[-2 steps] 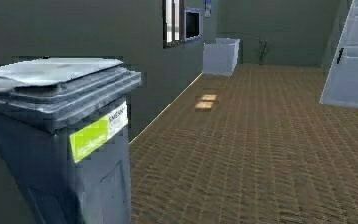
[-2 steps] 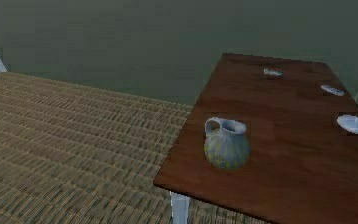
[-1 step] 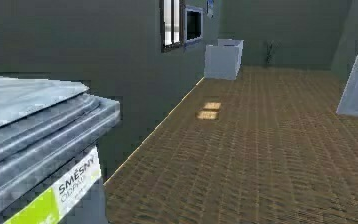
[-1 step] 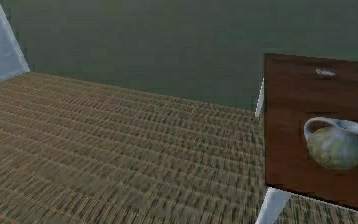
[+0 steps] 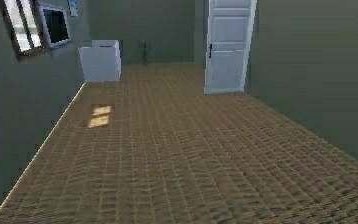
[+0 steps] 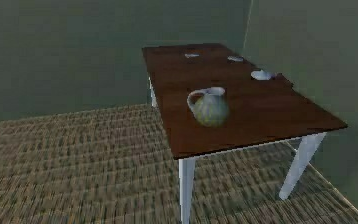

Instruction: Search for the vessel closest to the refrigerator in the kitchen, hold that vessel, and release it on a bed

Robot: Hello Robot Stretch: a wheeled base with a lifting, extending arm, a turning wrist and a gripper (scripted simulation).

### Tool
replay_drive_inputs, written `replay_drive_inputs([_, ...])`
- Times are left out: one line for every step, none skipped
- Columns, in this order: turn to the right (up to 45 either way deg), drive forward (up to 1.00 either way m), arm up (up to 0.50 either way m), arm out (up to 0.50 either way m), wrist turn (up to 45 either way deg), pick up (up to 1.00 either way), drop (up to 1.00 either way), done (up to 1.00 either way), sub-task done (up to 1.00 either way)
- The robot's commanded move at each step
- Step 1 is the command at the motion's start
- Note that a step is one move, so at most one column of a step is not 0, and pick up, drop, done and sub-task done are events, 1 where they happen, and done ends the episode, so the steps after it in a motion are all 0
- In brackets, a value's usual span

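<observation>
Jug [image 6: 209, 106] of pale green, round-bodied with a handle toward the arm side view's left, stands upright on the dark brown desk [image 6: 282, 115], near the edge that faces the robot and well apart from everything else on the top. Farther out on the same desk lie three small pale things, one dish-like piece [image 6: 261, 74] toward the view's right and two flatter ones [image 6: 235, 58] [image 6: 191, 54] near the far end; they are too small to name. The desk has white legs [image 6: 186, 190] and stands on a woven brown floor [image 6: 77, 160] close to a corner of grey-green walls. The forward view looks along the floor to a white door [image 5: 230, 45], a white box-like cabinet [image 5: 101, 60] beside the far wall, and a window [image 5: 25, 25] with a dark panel [image 5: 55, 25] next to it on the left wall. I cannot tell the state of the fingers from these pictures. The main risk, as I judge it, is taking the wrong thing: no refrigerator is seen, so nothing confirms that this is the kitchen or that this jug is the vessel nearest to it. A second risk is the jug's place near the desk edge: a clumsy reach could nudge its round body over or off onto the floor. The door looks open, which may clear the way to a bed.
</observation>
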Motion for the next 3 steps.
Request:
replay_drive_inputs([0.0,1.0,0.0,0.0,0.0,0.0,0.0,0.0,0.0])
replay_drive_inputs([3.0,0.0,0.0,0.0,0.0,0.0,0.0,0.0,0.0])
replay_drive_inputs([0.0,1.0,0.0,0.0,0.0,0.0,0.0,0.0,0.0])
